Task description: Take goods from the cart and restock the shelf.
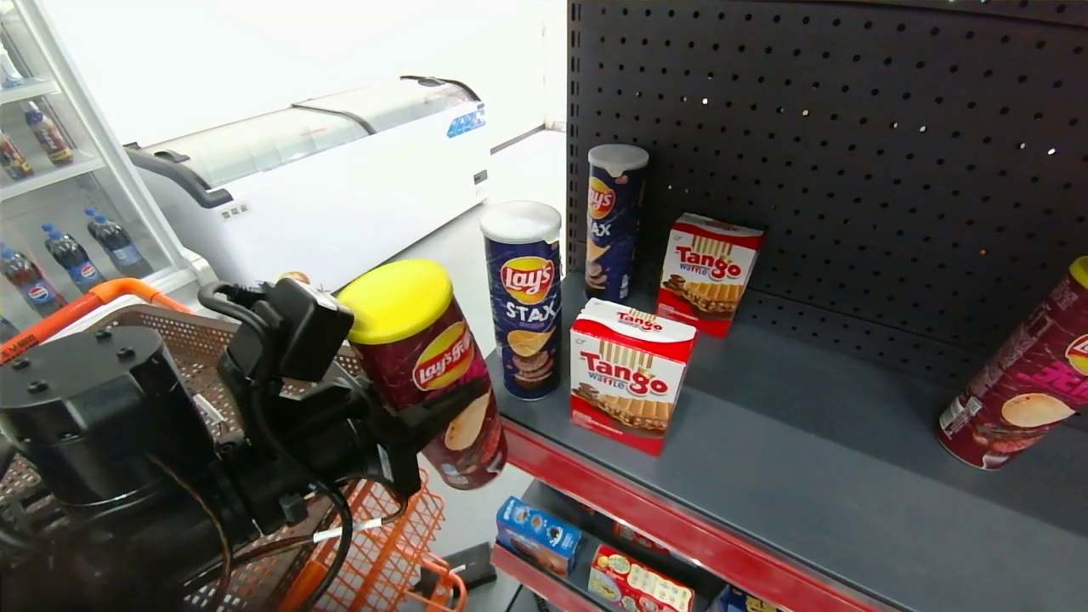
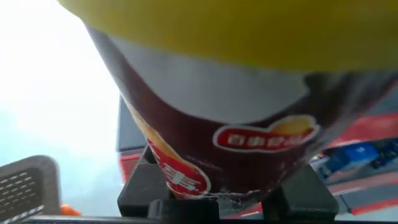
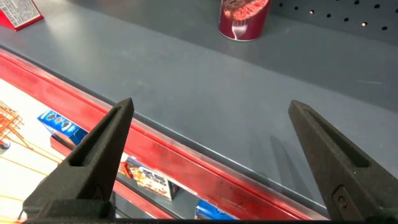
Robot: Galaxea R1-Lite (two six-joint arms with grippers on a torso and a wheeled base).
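Observation:
My left gripper point(image 1: 429, 412) is shut on a maroon chips can with a yellow lid point(image 1: 425, 365), held tilted in the air just left of the grey shelf point(image 1: 807, 459) and above the orange cart point(image 1: 391, 535). In the left wrist view the can point(image 2: 236, 124) sits between the gripper's point(image 2: 217, 202) black fingers point(image 2: 143, 193). My right gripper point(image 3: 217, 168) hangs open over the shelf board point(image 3: 217, 93) near its red front edge, holding nothing. A second maroon can point(image 3: 242, 18) stands farther back; it is at the shelf's right end point(image 1: 1020, 382).
Two blue chips cans point(image 1: 525, 297) point(image 1: 614, 221) and two red-and-white waffle boxes point(image 1: 629, 374) point(image 1: 710, 272) stand on the shelf's left part. Black pegboard point(image 1: 850, 127) backs it. Boxed goods point(image 1: 535, 531) lie on the lower shelf. A white chest freezer point(image 1: 340, 170) stands behind.

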